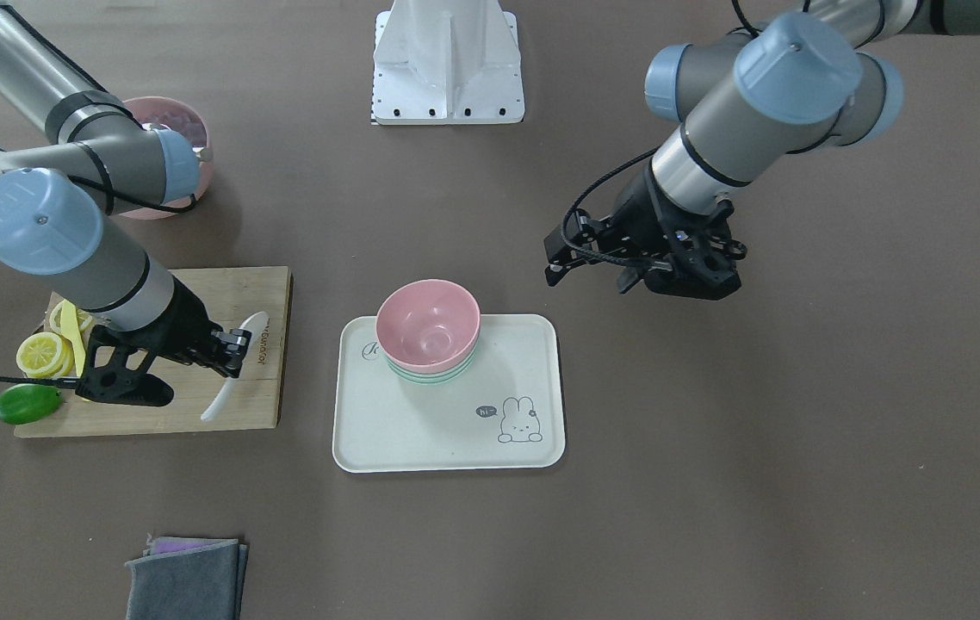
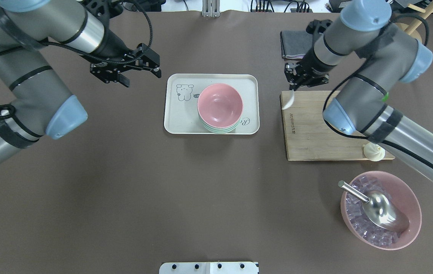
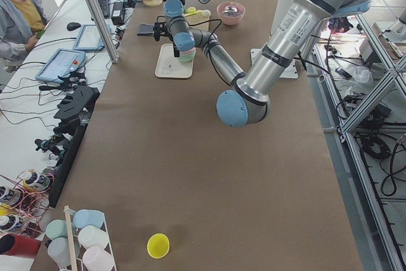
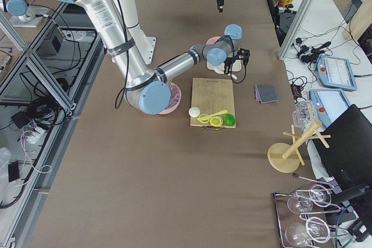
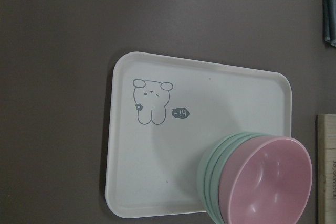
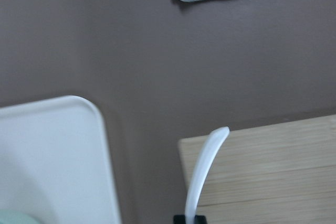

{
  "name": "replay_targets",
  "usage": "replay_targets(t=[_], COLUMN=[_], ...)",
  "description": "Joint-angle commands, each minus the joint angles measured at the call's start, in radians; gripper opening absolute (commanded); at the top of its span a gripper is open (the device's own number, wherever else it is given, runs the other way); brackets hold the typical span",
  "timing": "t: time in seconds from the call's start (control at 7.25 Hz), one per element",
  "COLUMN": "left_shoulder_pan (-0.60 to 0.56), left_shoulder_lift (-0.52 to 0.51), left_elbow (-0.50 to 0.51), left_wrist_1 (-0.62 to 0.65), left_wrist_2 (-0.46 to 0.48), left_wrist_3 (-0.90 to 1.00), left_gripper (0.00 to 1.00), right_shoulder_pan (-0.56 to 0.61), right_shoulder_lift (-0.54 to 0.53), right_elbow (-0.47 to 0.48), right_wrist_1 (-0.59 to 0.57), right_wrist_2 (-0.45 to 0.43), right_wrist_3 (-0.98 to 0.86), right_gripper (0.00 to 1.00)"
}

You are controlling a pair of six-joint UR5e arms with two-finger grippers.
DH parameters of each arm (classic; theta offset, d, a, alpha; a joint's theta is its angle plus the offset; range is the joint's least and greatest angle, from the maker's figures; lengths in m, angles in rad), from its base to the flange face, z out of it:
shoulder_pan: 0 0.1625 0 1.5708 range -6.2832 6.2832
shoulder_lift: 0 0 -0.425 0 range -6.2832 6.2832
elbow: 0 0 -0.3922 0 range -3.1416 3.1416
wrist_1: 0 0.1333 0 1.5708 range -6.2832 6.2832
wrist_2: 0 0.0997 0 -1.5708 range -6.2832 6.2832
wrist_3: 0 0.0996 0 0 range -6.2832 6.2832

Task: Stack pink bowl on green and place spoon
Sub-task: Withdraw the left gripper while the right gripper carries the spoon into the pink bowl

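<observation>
**Inspector A:** Condition of the right jaws?

**Inspector B:** Clamped on the slim white plastic spoon [image 6: 200, 174]. Its handle runs out ahead of them, over the corner of the pale rectangular wooden board [image 2: 308, 133] below. Whether the spoon touches the board, I cannot tell.

**A:** And the left jaws?

**B:** Apart and holding nothing, above bare table [image 2: 125, 171].

**A:** Where are the bowls?

**B:** The pink round bowl [image 2: 219, 104] sits nested, upright, in a stack of pale green round bowls [image 5: 206, 174]. The stack stands on the cream rectangular tray with a rabbit drawing [image 2: 174, 118], which lies between the two pairs of jaws. The stack is at the tray's end nearer the right jaws and farther from the left jaws. Neither pair touches it.

**A:** Anything else noted?

**B:** A folded grey cloth [image 1: 184, 581] lies on the table beyond the right jaws. A larger pink bowl of clear cubes [image 2: 380, 213] with a metal scoop [image 2: 386, 213] in it is well apart behind them.
</observation>
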Motion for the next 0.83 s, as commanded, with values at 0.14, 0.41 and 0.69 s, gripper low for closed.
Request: replay_targets(t=[0.14,0.41,0.69], left_shoulder_pan=[-0.066,-0.070,-0.070], left_shoulder_lift=[0.143,0.148,0.148], left_elbow=[-0.060,-0.060,-0.062], left_wrist_1=[0.000,0.000,0.002], left_wrist_2=[-0.035,-0.034,-0.034], left_wrist_3=[0.146,0.152,0.152], left_gripper=[0.98,0.98,0.98], right_shoulder_pan=[-0.066,-0.123,-0.116], right_shoulder_lift=[0.224,0.230,0.191], right_elbow=[-0.050,-0.052,-0.015], right_wrist_1=[0.000,0.011,0.011], right_wrist_2=[-0.042,-0.131,-0.132], right_wrist_3=[0.303,0.341,0.310], right_gripper=[0.00,0.48,1.00])
